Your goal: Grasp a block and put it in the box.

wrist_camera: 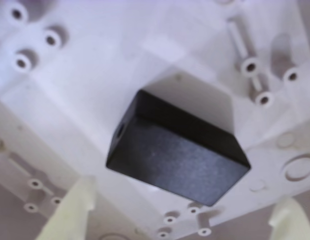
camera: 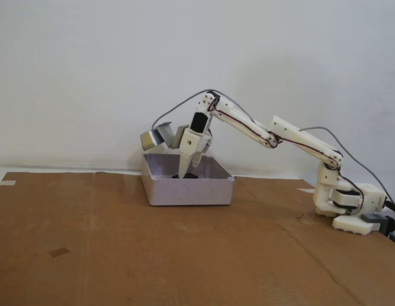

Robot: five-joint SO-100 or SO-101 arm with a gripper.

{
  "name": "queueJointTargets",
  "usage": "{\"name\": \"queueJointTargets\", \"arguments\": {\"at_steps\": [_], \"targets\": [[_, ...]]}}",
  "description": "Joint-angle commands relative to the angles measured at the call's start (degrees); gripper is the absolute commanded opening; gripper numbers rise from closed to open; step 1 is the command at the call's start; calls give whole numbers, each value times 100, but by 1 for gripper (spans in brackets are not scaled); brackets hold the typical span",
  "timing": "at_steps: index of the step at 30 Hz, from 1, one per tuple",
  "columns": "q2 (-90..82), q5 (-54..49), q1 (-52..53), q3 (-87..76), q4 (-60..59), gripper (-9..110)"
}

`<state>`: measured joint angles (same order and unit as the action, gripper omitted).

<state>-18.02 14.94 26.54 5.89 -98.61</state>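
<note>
The black block (wrist_camera: 177,150) sits on the floor inside the box (camera: 188,191). The jaws (wrist_camera: 182,220) are spread wide apart and hold nothing; their pale tips show on each side below the block in the wrist view. The box rests on the brown tabletop (camera: 121,248), and the arm (camera: 248,127) reaches into it.

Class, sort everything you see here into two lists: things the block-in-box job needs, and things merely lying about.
Job: block; box; gripper, jaws apart, block lying on the box floor.
Lying about: cardboard sheet.
</note>
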Motion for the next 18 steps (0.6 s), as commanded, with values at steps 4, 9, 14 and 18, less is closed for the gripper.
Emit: {"name": "queueJointTargets", "arguments": {"at_steps": [4, 9, 14, 18], "targets": [[-940, -53, -105, 642, -132, 43], [-1090, -53, -105, 642, -114, 43], [-1257, -53, -114, 633, 229, 43], [-1406, -53, -114, 624, 316, 43]]}}
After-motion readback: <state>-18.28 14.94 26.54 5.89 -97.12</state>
